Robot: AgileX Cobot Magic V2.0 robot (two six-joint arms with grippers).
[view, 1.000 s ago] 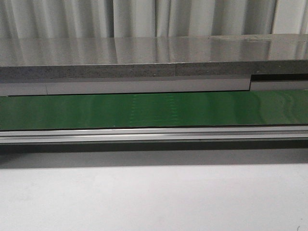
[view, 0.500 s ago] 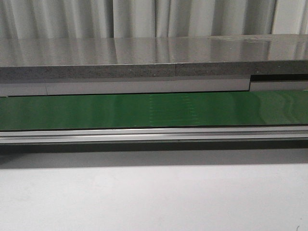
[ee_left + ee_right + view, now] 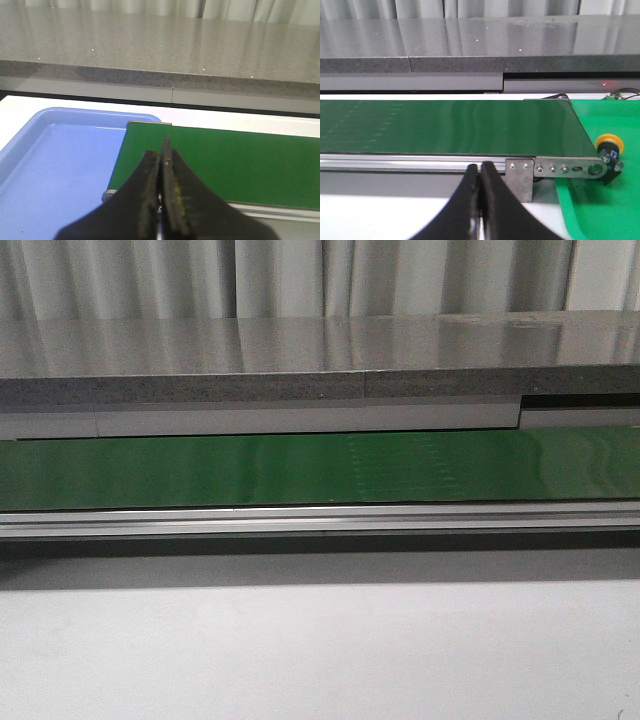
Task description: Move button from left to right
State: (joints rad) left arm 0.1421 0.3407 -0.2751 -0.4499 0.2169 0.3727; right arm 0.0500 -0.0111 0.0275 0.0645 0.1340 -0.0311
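Grey counter (image 3: 470,40) and green conveyor belt (image 3: 445,125) span the scene; the button (image 3: 610,147) lies on a green tray (image 3: 600,210) past the belt's right end, nearer the right gripper (image 3: 480,172), both grippers' jaws clenched empty.

A green conveyor belt (image 3: 300,470) runs before a grey stone counter (image 3: 300,360). A blue tray (image 3: 55,165) (shallow) sits at one end, a green tray (image 3: 605,210) at the other.

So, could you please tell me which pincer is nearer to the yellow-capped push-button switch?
Right. The right pincer sits by the conveyor end where the yellow-capped push-button switch lies; the left pincer is at the opposite end, above the blue plastic tray, button out of view.
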